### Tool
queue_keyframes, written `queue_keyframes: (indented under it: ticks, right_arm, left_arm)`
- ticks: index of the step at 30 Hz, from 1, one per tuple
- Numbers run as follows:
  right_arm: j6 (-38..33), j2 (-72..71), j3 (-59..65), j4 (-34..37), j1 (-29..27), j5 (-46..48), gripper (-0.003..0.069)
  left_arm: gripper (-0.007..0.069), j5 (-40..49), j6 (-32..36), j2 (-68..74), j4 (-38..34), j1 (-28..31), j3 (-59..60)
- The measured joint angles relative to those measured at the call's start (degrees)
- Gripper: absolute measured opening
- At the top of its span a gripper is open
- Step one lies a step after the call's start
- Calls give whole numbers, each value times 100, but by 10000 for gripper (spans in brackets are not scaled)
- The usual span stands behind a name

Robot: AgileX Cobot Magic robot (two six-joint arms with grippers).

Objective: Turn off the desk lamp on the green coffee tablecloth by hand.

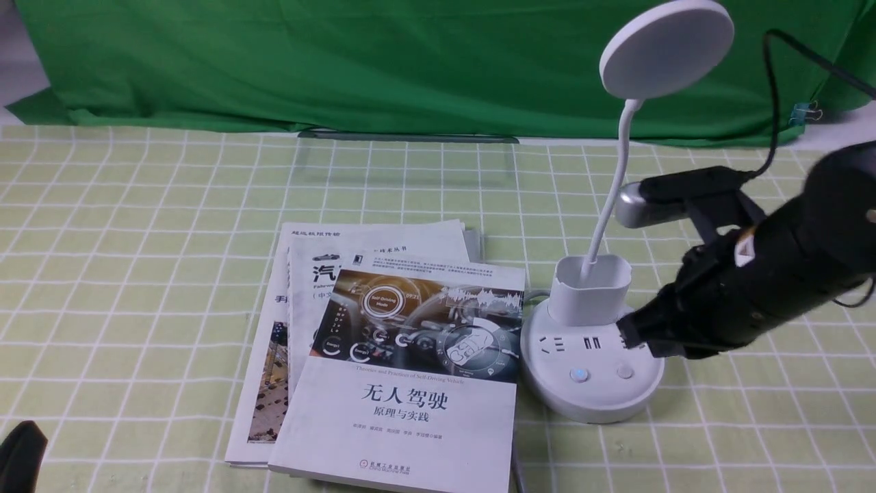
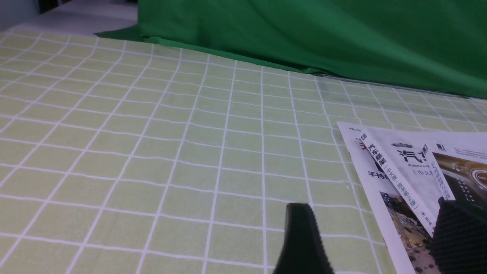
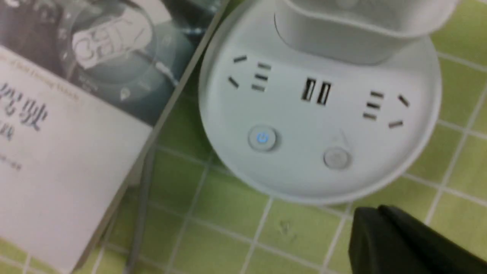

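Note:
The white desk lamp stands on the green coffee tablecloth (image 1: 137,226), with its disc head (image 1: 667,48) high up, a cup holder (image 1: 590,291) and a round base (image 1: 602,404). The base carries a blue-lit button (image 1: 580,374) and a plain grey button (image 1: 624,372). My right gripper (image 1: 631,333) is shut and empty, with its tip at the base's right side, close to the grey button. In the right wrist view the shut gripper (image 3: 371,215) sits just off the base rim (image 3: 304,190), near the grey button (image 3: 336,158); the blue button (image 3: 262,138) glows. My left gripper (image 2: 376,207) is open and empty, low over the cloth.
A stack of books (image 1: 383,370) lies just left of the lamp base, and its corner shows in the left wrist view (image 2: 411,163). A grey cable (image 3: 140,213) runs under the books' edge. A dark green backdrop cloth (image 1: 342,61) hangs behind. My left gripper (image 1: 20,455) rests at the front left.

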Motion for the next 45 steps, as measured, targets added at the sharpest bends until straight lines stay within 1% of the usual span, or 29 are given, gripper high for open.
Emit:
queue_keyframes:
  ticks: [1,2,5,6,7,11,16,18,22,23,24,25,30,31,32,35,37,40,45]
  right_arm:
    - [0,-59,71,0,0,0,50]
    - [0,-570,374,0,0,31,51]
    - [0,-1354,732,0,0,51,55]
    - [0,-1356,751,0,0,51,55]
    - [0,-1745,865,0,0,80,58]
    - [6,-2358,904,0,0,-18,67]
    - [6,-2803,904,-50,0,-365,69]
    - [-35,-2919,904,-147,0,-404,45]
    - [-187,-3235,1165,-342,-74,-511,41]
    - [-200,-3374,1310,-341,-172,-577,41]
    - [-215,-3726,1638,-319,-386,-726,41]
    - [-217,-3726,1692,-319,-426,-754,41]
    - [-234,-5600,3691,-307,-1638,-1980,41]
    - [-234,-5672,3768,-307,-1677,-1980,41]
    - [-234,-6183,4271,-307,-1935,-2290,41]
    - [-313,-7069,5080,-307,-2306,-2493,41]
    - [-482,-7663,5494,-307,-2441,-2541,41]
    - [-577,-8138,5620,-307,-2497,-2529,41]
    - [-610,-8329,5646,-307,-2504,-2186,41]
  left_arm:
    - [410,0,0,0,0,0,0]
    - [410,0,0,0,0,0,0]
    - [410,0,0,0,0,0,0]
    - [410,0,0,0,0,0,0]
    - [410,0,0,0,0,0,0]
    - [410,0,0,0,0,0,0]
    - [410,0,0,0,0,0,0]
    - [410,0,0,0,0,0,0]
    - [410,0,0,0,0,0,0]
    - [410,0,0,0,0,0,0]
    - [410,0,0,0,0,0,0]
    - [410,0,0,0,0,0,0]
    - [410,0,0,0,0,0,0]
    - [410,0,0,0,0,0,0]
    - [410,0,0,0,0,0,0]
    - [410,0,0,0,0,0,0]
    - [410,0,0,0,0,0,0]
    - [410,0,0,0,0,0,0]
    - [410,1,0,0,0,0,0]
